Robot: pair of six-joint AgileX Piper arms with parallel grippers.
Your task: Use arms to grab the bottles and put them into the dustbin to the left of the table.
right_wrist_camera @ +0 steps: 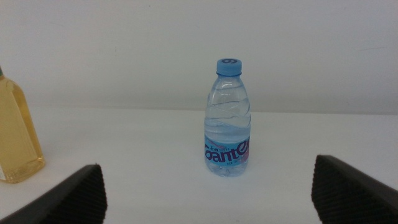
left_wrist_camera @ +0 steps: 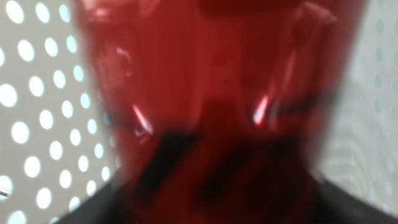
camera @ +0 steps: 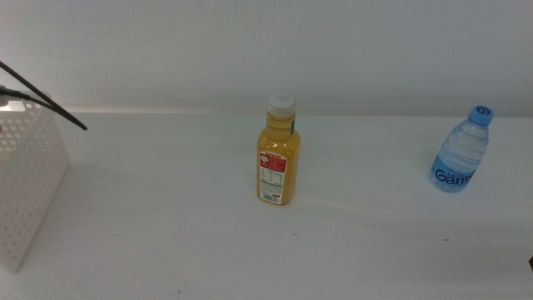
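Red bottle gripped in left end effector inside dustbin, right end effector wide

A bare lab-like test setup: plain white table against blank white wall.

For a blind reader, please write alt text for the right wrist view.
A small clear water bottle with a blue cap stands upright on the white table, between the open right gripper jaws. The orange juice bottle shows at one edge.
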